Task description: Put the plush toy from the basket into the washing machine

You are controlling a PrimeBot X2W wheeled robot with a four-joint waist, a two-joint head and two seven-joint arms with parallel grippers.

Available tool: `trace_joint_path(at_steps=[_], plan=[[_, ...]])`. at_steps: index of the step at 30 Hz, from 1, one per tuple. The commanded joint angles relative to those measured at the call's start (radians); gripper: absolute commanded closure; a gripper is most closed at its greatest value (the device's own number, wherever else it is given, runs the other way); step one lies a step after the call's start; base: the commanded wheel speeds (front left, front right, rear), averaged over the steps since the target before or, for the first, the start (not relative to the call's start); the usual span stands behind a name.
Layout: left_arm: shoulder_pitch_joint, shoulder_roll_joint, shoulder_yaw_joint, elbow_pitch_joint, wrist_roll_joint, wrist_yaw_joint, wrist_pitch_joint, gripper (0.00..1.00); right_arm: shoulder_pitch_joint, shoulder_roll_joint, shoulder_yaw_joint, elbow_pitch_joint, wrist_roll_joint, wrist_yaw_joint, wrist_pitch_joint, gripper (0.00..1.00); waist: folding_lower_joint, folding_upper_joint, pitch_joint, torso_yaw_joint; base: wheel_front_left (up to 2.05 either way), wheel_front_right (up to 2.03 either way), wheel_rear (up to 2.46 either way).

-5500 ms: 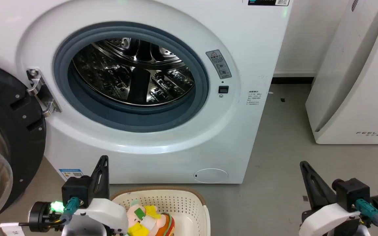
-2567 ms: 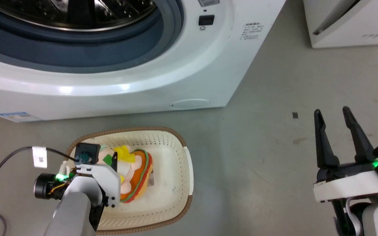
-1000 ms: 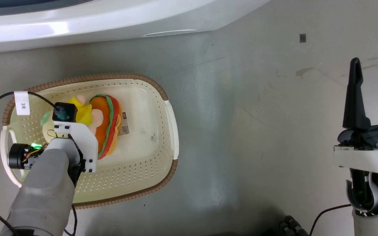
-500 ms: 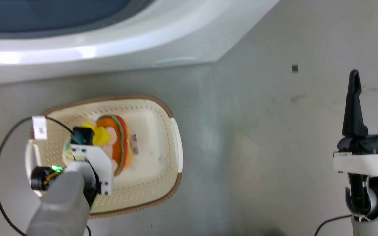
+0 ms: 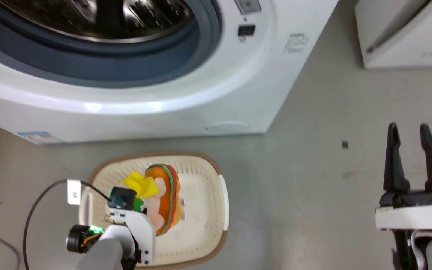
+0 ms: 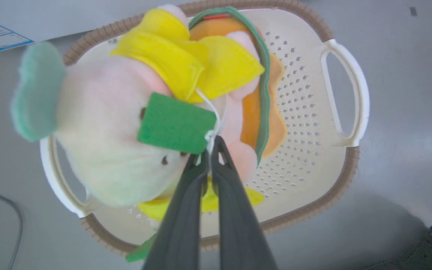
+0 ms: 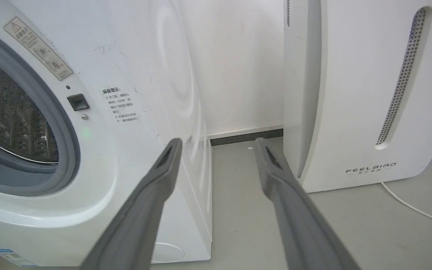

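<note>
**Left gripper pinches plush toy above the basket**

Left gripper has its two dark fingers squeezed together on the plush toy, nipping it at the white string that ties on its green tag. The tag's visible face is blank. The toy hangs over the basket, its pale head covering part of the left rim and the top of one handle in the left wrist view, its orange hamburger toward the other handle. Nothing else lies in the basket except a small paper label on its bottom, too small to read.

Behind the basket stands the washing machine, its steel drum showing inside the grey door seal. A blue-edged sticker sits low on its front, blurred. Beside the opening are a grey warning sticker with a triangle sign and a printed block of Chinese text, neither legible enough to quote.

Right gripper is spread wide with nothing between its fingers, over bare floor well apart from the basket. To its right stands a white appliance marked FEELBIRD.
</note>
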Motion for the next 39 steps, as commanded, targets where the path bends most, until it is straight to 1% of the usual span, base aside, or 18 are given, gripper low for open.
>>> trace_joint_path(at_steps=[1,7,13,22,27,30,33,39], plan=[[0.014,-0.005,-0.004,-0.001,-0.006,-0.004,-0.022,1.00,0.021,0.000,-0.001,0.003,-0.009,-0.001,-0.004,0.00,0.0001,0.0000,-0.074,0.036,0.00,0.00,0.00],[0.059,-0.015,-0.018,-0.021,-0.016,-0.009,-0.100,1.00,0.077,0.000,-0.005,0.008,-0.015,-0.001,-0.004,0.00,0.0001,0.0000,-0.161,0.056,0.00,0.00,0.00],[0.085,-0.013,-0.020,-0.099,-0.019,-0.005,-0.124,1.00,0.116,0.000,-0.015,0.007,-0.016,-0.001,-0.004,0.00,0.0001,0.0000,-0.218,0.071,0.00,0.00,0.00],[0.162,0.011,0.014,-0.376,0.002,0.045,-0.125,1.00,0.155,0.000,-0.016,0.002,-0.014,-0.001,-0.004,0.00,0.0001,0.0000,-0.266,0.082,0.00,0.00,0.00],[0.185,0.020,0.046,-0.506,0.013,0.073,-0.125,1.00,0.158,0.000,-0.011,-0.003,-0.013,-0.001,-0.004,0.00,0.0001,0.0000,-0.269,0.077,0.00,0.00,0.00],[0.182,0.029,0.078,-0.573,0.018,0.091,-0.125,1.00,0.148,0.000,-0.007,-0.011,-0.012,-0.001,-0.004,0.00,0.0001,0.0000,-0.253,0.067,0.00,0.00,0.00],[0.174,0.032,0.098,-0.613,0.021,0.099,-0.125,1.00,0.135,0.000,-0.006,-0.019,-0.011,-0.001,-0.004,0.00,0.0001,0.0000,-0.236,0.059,0.00,0.00,0.00],[0.117,0.041,0.157,-0.678,0.034,0.113,-0.125,1.00,0.083,0.000,0.006,-0.045,-0.001,-0.001,-0.004,0.00,0.0001,0.0000,-0.161,0.028,0.00,0.00,0.00]])
